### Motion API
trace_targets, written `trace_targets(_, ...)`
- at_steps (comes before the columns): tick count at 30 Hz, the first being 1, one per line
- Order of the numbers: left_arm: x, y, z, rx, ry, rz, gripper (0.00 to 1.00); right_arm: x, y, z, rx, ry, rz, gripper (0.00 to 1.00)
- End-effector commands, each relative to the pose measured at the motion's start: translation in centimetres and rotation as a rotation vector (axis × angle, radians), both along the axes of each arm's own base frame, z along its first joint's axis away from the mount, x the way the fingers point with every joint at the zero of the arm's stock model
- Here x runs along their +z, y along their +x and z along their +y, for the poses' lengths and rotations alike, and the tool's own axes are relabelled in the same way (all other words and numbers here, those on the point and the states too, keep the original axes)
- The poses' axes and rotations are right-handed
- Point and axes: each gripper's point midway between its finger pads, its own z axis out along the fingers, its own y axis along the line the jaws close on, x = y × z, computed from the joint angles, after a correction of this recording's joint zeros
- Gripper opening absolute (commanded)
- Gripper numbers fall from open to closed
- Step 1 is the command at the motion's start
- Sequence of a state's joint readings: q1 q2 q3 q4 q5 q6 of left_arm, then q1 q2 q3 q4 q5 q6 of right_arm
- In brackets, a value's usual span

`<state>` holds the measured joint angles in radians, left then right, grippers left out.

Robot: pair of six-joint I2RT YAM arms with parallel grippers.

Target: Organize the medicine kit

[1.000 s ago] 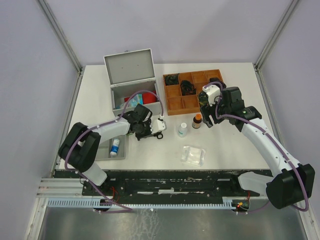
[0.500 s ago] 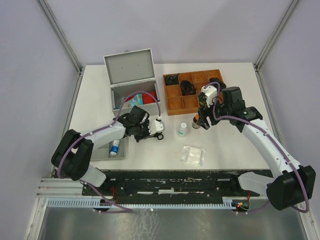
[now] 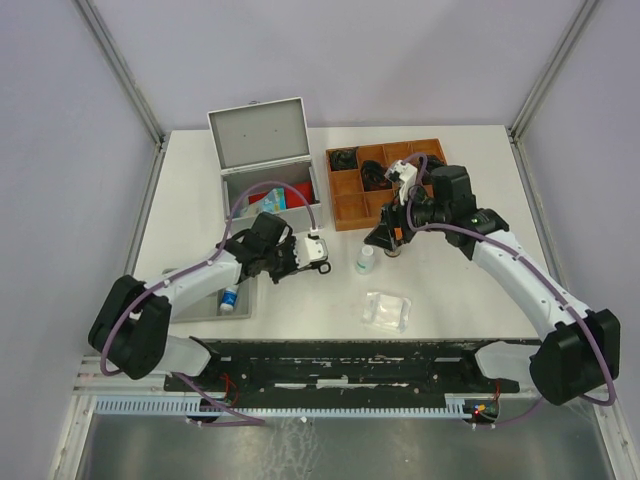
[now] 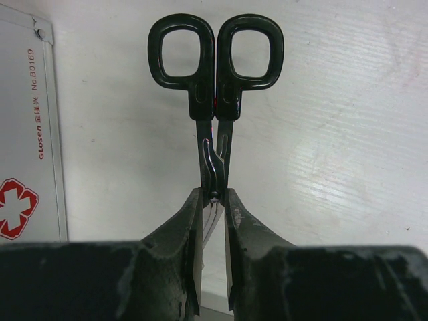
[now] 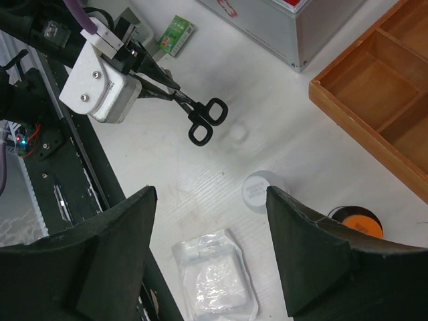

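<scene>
Bench (image 3: pixel 480 300): white, carries everything.
Medicine kit (image 3: pixel 258 135): far-left on bench, lid upright, red and blue items inside.
Wooden tray (image 3: pixel 350 205): right of kit, compartmented.
Left hand (image 4: pixel 212 200): clenched on scissors (image 4: pixel 208 100) at blades, 2 black loops pointing away.
Right hand (image 5: pixel 208 194): released, fingers wide, above white-capped bottle (image 5: pixel 263 192).
Clear packet (image 5: pixel 214 277): near bottle.
Orange-capped bottle (image 5: pixel 356 223): beside white one.

A white bench (image 3: pixel 310 305) stands in the middle. Behind the bench and at both its sides rise plain pale lilac walls (image 3: pixel 350 60). Grey metal posts (image 3: pixel 121 70) go up from its far corners. Along its near edge runs a black rail (image 3: pixel 340 365). The light is soft and even.
</scene>
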<state>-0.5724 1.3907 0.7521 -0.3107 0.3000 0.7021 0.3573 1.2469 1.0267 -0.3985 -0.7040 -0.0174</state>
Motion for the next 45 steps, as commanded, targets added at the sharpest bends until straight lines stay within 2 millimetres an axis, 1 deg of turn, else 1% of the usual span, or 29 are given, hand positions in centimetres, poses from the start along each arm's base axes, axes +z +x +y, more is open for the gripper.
trace_targets(1, 3.7, 1.4, -1.7, 0.008, -0.100, -0.058, 0.03, 3.5, 1.2, 1.5, 0.017, 0.079, -0.081, 0.75)
trace_targets(6, 5.3, 2.5, -1.3, 0.012, -0.080, -0.081, 0.03, 4.1, 1.1, 1.0, -0.010, 0.070, -0.102, 0.75)
trace_targets(11, 7.5, 4.3, -0.9, 0.020, -0.073, -0.114, 0.03, 4.2, 0.5, 0.6, -0.020, 0.056, -0.083, 0.75)
trace_targets(15, 9.5, 5.8, -0.3, 0.027, -0.063, -0.136, 0.03, 4.2, 0.1, 0.4, -0.018, 0.051, -0.099, 0.75)
trace_targets(18, 11.2, 7.5, 0.3, 0.041, -0.058, -0.158, 0.03, 4.3, 0.0, 0.2, -0.019, 0.049, -0.109, 0.75)
trace_targets(22, 12.7, 10.2, 1.8, 0.064, -0.033, -0.179, 0.03, 4.3, -0.1, 0.1, -0.019, 0.047, -0.116, 0.75)
trace_targets(23, 13.5, 11.1, 2.2, 0.069, -0.028, -0.194, 0.03, 4.2, -0.1, 0.1, -0.020, 0.046, -0.117, 0.75)
trace_targets(24, 13.7, 11.9, 2.6, 0.076, -0.018, -0.196, 0.03, 4.1, -0.1, 0.0, -0.021, 0.044, -0.118, 0.75)
trace_targets(29, 13.3, 15.3, 5.1, 0.092, 0.049, -0.166, 0.03, 4.1, -0.3, -0.2, -0.021, 0.039, -0.134, 0.75)
trace_targets(34, 11.2, 17.2, 6.8, 0.094, 0.114, -0.111, 0.03, 4.1, -0.3, -0.4, -0.023, 0.035, -0.142, 0.75)
trace_targets(41, 7.6, 19.3, 7.5, 0.069, 0.164, -0.043, 0.03, 3.6, -0.1, -0.5, -0.023, 0.028, -0.136, 0.75)
trace_targets(45, 6.0, 20.6, 7.7, 0.067, 0.188, -0.013, 0.03, 3.6, -0.1, -0.6, -0.022, 0.025, -0.139, 0.75)
